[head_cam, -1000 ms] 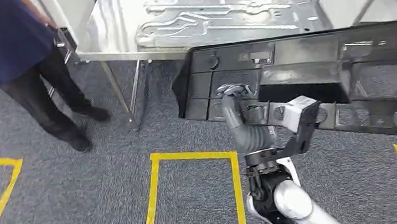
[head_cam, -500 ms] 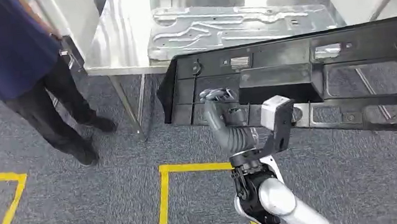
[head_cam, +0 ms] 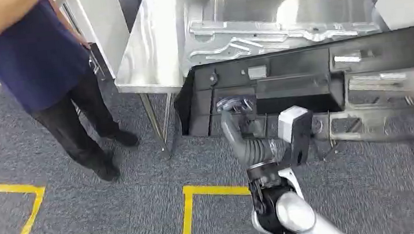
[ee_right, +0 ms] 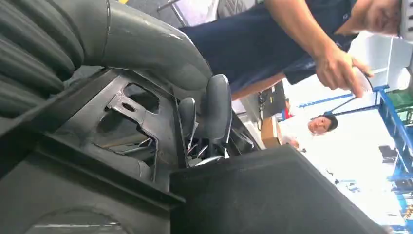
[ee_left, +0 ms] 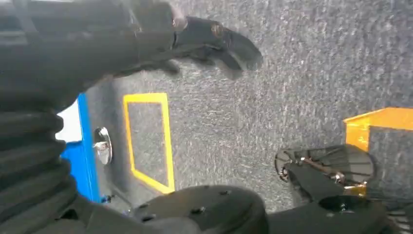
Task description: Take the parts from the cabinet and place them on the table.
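Black panel (head_cam: 329, 89), gripped by the right hand (head_cam: 239, 126) at its near-left ribs, stretches lengthwise rightward, its far edge seemingly overlapping the steel table (head_cam: 154, 47); the left hand (ee_left: 195, 36) probably hangs empty, fingers loosely extended.

Your right hand (head_cam: 239, 126) sits under the long panel (head_cam: 329, 89), fingers hooked into its near side. Beyond the hand stands the table (head_cam: 151, 53), a pressed metal sheet (head_cam: 265, 32) lying on it. A person (head_cam: 43, 70) stands well left of the hand, beside the table.
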